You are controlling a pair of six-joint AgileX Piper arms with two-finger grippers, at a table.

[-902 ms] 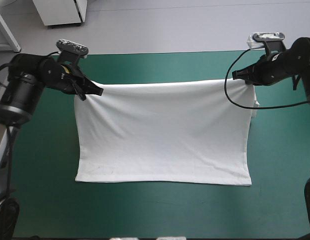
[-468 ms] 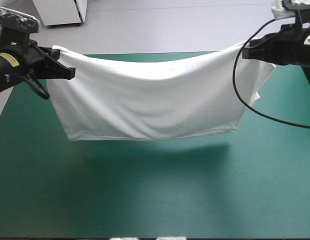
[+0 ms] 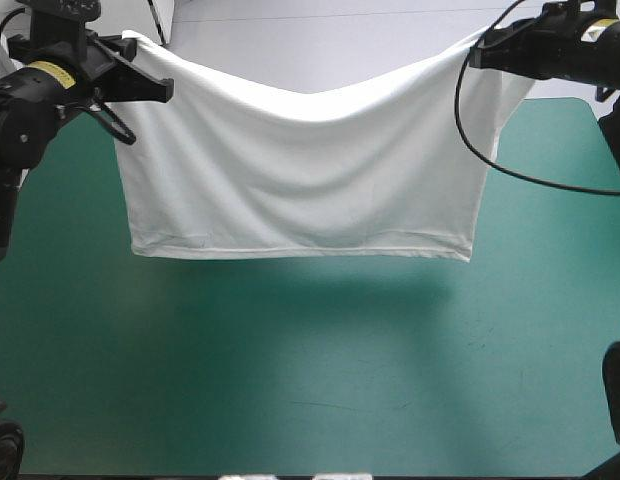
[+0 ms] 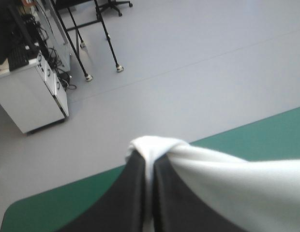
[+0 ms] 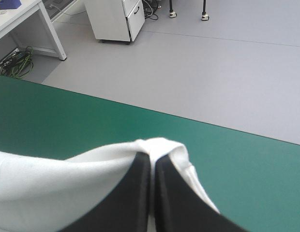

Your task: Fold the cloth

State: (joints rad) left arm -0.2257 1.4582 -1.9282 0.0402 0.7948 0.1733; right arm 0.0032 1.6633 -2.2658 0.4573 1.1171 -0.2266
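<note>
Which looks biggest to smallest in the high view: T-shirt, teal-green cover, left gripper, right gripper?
1. teal-green cover: largest, even partly hidden.
2. T-shirt, hung between the grippers.
3. left gripper and right gripper: look alike, both shut on the T-shirt's upper corners; not ranked.

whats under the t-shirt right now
Under the T-shirt only bare teal-green cover shows, with its shadow. The hanging T-shirt hides the far part of the cover behind it.
</note>
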